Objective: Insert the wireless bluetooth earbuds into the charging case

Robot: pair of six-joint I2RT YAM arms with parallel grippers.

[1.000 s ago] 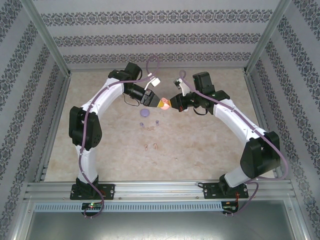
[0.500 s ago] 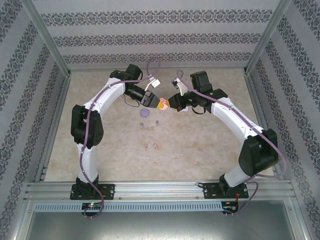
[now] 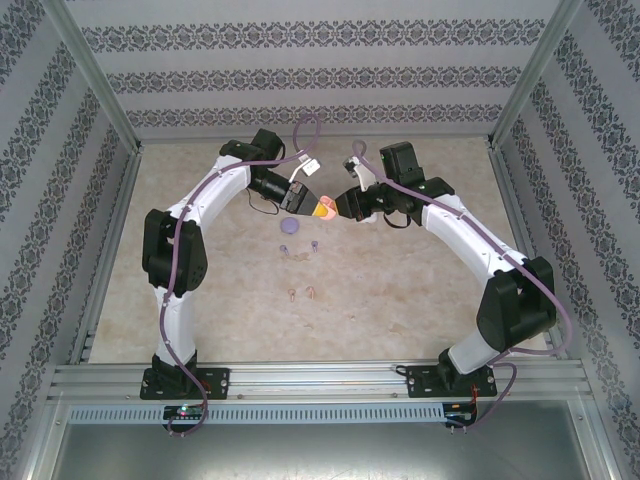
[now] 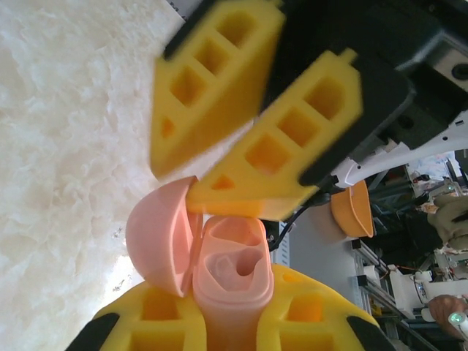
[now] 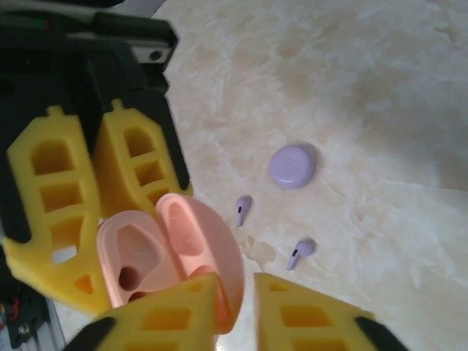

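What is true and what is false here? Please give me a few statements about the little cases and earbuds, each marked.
1. The pink case has its lid open. True.
2. The pink case rests on the table. False: the left pincer holds it above the table.
3. A purple case lies closed on the table. True.
4. The purple earbuds sit inside the purple case. False: two purple earbuds lie loose on the table beside it.
5. The two pincers are far apart. False: the right pincer is right up at the held case's lid.
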